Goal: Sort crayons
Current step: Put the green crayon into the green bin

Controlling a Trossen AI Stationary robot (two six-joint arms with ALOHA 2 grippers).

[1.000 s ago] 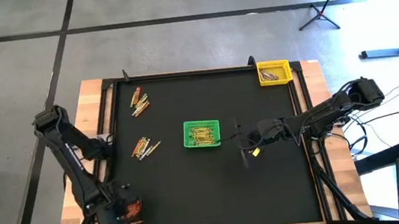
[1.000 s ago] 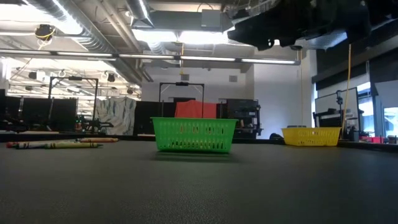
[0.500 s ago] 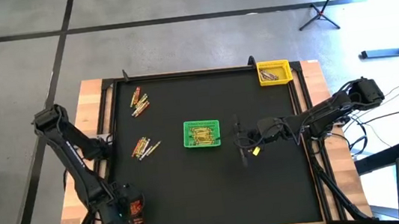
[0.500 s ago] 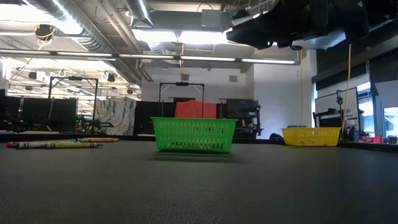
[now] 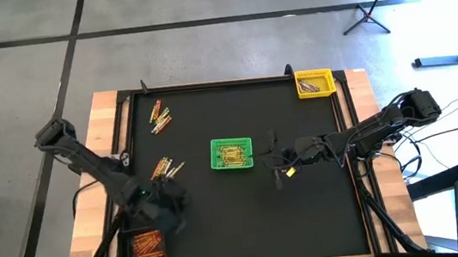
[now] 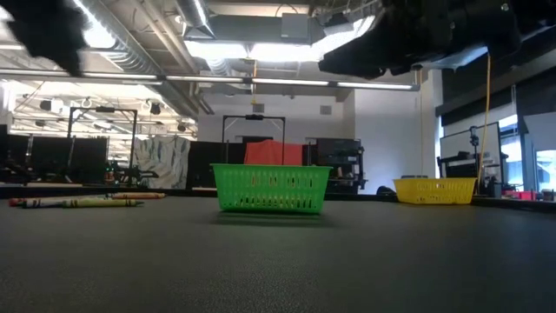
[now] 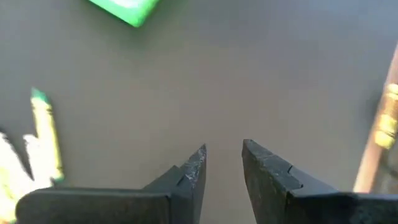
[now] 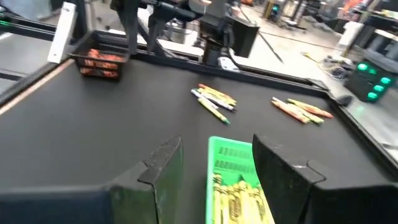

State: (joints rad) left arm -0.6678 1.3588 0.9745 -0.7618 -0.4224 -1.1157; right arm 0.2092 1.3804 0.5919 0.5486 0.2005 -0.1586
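Two loose crayon clusters (image 5: 165, 169) are lying left of centre; I'm hovering the left gripper (image 5: 168, 200), jaws part-open, empty. Right gripper (image 5: 278, 162), open, is empty. Light, brittle sticks: to pinch mid-length.

No readable text in my view.
I can make out no words, labels, brand names, numbers or signs on anything before me, in any view.

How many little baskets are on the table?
3: green basket mid-table, yellow basket in the far right corner, black basket in the near left corner. None looks hidden.
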